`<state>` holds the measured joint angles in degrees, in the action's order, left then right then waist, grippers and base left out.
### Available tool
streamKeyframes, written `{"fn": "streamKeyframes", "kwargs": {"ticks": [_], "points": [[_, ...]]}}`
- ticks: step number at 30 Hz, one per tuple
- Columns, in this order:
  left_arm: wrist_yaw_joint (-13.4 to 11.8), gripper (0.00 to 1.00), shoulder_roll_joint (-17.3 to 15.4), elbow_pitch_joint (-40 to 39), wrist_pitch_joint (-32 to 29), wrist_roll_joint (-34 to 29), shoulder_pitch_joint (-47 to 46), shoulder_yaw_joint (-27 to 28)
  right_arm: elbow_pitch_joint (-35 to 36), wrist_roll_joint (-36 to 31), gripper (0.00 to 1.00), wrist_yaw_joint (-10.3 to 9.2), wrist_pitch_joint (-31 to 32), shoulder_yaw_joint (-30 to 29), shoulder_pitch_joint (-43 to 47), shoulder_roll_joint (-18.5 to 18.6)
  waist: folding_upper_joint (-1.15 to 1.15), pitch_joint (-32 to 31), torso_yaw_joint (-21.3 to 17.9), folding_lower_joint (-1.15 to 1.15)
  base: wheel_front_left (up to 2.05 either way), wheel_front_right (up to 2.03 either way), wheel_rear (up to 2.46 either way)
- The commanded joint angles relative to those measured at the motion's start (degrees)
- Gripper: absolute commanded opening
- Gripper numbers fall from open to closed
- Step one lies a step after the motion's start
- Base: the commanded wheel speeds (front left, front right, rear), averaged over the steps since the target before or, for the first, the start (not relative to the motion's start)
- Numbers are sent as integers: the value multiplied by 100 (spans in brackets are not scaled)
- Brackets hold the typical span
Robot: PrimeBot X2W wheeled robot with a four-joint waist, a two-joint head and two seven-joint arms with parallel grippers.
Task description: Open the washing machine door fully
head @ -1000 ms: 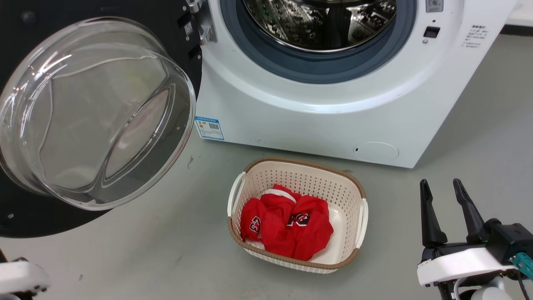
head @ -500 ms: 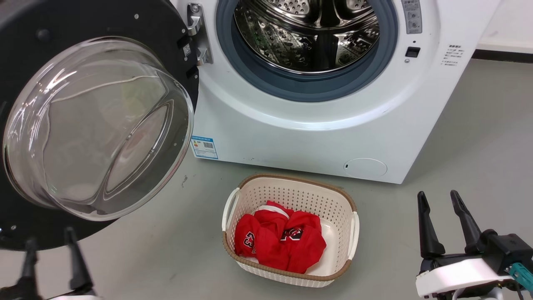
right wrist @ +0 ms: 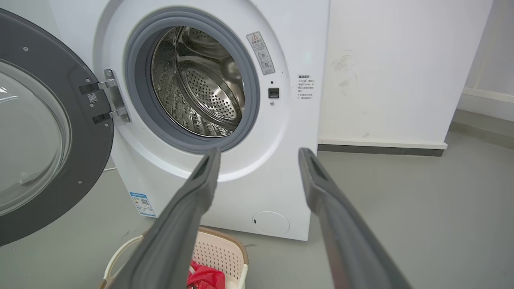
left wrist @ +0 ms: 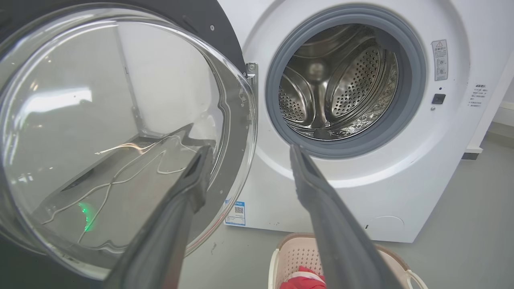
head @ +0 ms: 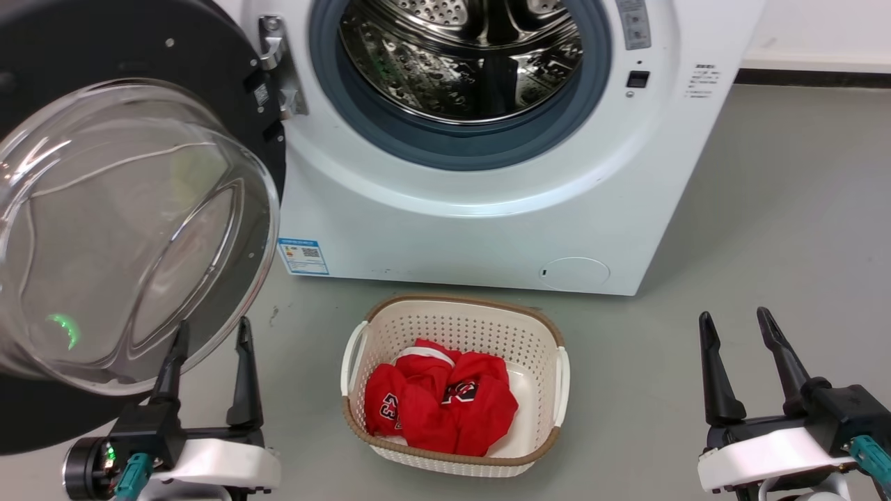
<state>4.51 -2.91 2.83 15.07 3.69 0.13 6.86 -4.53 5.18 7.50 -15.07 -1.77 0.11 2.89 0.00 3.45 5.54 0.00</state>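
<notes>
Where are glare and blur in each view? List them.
Head view: a green glint and pale streaks on the glass of the door. Left wrist view: room reflections across that glass, the drum gleaming. Right wrist view: the right claw has soft fingers, the machine is sharp.

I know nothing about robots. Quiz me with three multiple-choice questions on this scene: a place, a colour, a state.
1. Where is the basket? A. Inside the drum. B. On the floor before the washing machine. C. On top of the machine.
2. What colour is the clothing in it? A. Blue. B. Green. C. Red.
3. How is the washing machine door? A. Swung open. B. Shut. C. Lying on the floor.
1 B: it sits on the grey floor. 2 C: the clothing is red. 3 A: it hangs from its hinge, drum bared.
</notes>
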Motion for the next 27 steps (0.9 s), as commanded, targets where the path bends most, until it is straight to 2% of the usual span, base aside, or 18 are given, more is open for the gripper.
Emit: {"fn": "streamKeyframes", "kwargs": {"ticks": [1,8,27], "points": [[1,100,2,21,14,-6,-83,-44,37,-42,100,-2,-10,-11,-39,-5,0,-13,-95,0,0,0,0],[-25,100,2,78,14,-11,-184,-248,127,-197,100,-2,-10,-90,11,-5,0,-57,-287,0,0,0,0],[25,100,2,11,14,-79,-200,-352,-18,-150,100,-2,-2,-209,61,-5,0,-84,-443,0,0,0,0]]}}
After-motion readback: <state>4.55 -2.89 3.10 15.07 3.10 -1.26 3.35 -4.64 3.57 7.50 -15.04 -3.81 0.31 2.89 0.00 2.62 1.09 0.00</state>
